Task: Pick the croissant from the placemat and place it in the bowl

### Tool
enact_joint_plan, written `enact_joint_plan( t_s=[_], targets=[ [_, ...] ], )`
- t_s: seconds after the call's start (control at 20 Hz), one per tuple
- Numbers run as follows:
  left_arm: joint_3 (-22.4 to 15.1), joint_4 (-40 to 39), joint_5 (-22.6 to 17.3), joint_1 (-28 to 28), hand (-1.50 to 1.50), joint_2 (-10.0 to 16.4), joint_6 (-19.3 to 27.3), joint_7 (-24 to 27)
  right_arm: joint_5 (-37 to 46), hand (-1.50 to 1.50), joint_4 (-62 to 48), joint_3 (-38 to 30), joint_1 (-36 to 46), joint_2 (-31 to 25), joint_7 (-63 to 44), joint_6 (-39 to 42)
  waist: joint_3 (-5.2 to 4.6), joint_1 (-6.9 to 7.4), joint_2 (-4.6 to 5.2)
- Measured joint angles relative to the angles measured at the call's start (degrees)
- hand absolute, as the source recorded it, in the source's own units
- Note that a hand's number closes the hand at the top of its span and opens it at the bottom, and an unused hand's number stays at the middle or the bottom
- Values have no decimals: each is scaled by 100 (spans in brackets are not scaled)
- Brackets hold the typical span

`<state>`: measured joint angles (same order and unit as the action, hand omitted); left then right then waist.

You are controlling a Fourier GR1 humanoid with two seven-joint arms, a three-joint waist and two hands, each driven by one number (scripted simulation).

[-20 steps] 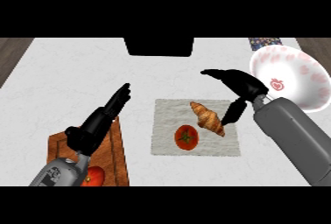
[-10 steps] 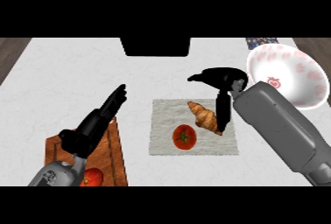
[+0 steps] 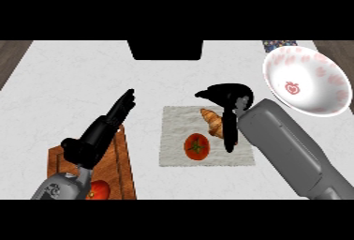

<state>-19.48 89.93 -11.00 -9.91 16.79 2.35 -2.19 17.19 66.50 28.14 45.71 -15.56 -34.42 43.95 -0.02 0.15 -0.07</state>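
Wooden cutting board (image 3: 124, 164) lies at the white bench's (image 3: 69, 84) left, carrying one of the two tomatoes, the board tomato (image 3: 99, 190), at its near end. Over the board the left robot hand (image 3: 100, 131) rests open, fingers straight, unchanged from a second ago. Next comes the single placemat (image 3: 176, 154), holding the second tomato (image 3: 197, 146) and the one croissant (image 3: 213, 123), which has not moved. The right robot hand (image 3: 232, 96) has travelled leftward and now hovers at the croissant's far end, spread wide, fingers out to the left, thumb (image 3: 229, 138) pointing down over the croissant's right side; contact cannot be told. Farthest right, well apart from the placemat, sits the one white bowl (image 3: 314, 70) with red prints.
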Motion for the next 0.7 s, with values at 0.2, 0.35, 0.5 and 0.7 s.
enact_joint_plan(
  t_s=[0.2, 0.35, 0.5, 0.7],
  targets=[
    [62, 66, 113, 121, 0, -112, -68, -16, 388, -150, 342, -45, -266, 52, 64, -91, 2, -1, 2],
    [138, -17, 180, 72, 0, -213, -136, -23, 743, -150, 596, -24, -564, 7, 240, -255, 2, -9, 3],
    [190, -47, 265, 172, 0, -276, -212, 104, 1096, -150, 768, -11, -758, 67, 378, -483, 1, -6, 4],
    [274, 22, 365, 193, 0, -328, -294, 13, 1623, -150, 760, -3, -918, 64, 632, -757, 2, 2, 6]
  ],
)
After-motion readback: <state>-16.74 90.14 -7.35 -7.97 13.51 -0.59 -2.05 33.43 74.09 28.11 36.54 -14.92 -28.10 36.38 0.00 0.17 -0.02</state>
